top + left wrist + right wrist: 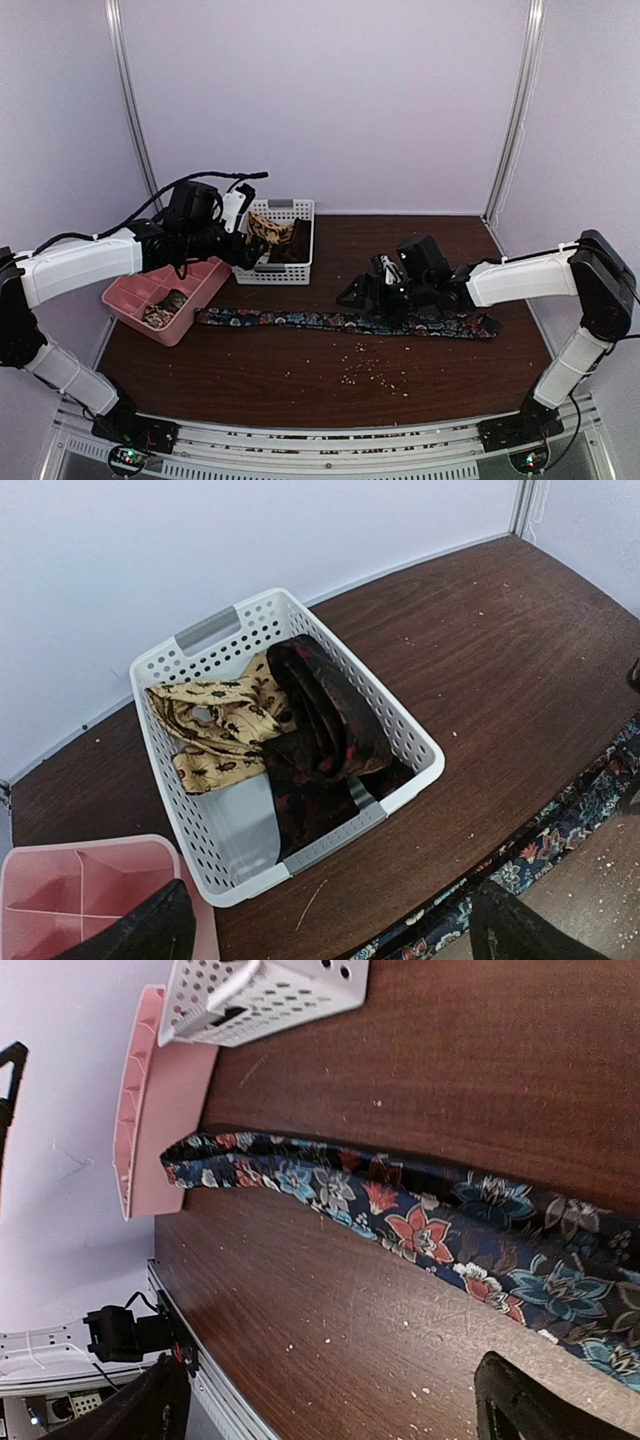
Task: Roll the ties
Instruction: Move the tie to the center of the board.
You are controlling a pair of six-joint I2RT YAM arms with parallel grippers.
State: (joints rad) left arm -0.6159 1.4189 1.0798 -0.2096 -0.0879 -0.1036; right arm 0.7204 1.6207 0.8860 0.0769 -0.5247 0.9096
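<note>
The right gripper (330, 1375), jaws spread wide and empty, hangs just above the long dark floral-print necktie (420, 1230), which lies stretched flat across the brown wooden table (480, 1050). The left gripper (332, 900), likewise spread and holding nothing, hovers over the white perforated plastic basket (410, 735), where a crumpled tan patterned tie (215, 730) and a dark brown tie (325, 710) lie touching, next to the pink plastic tray (60, 880).

the top view looks down from above and behind the arm bases (135, 432), taking in the whole table (300, 390); the left wrist view looks down steeply on the white basket (410, 742) from nearby, back wall (200, 540) beyond; the right wrist view sits close over the floral tie (420, 1230), rolled sideways; all three share basket, tie and pink tray (60, 880).
</note>
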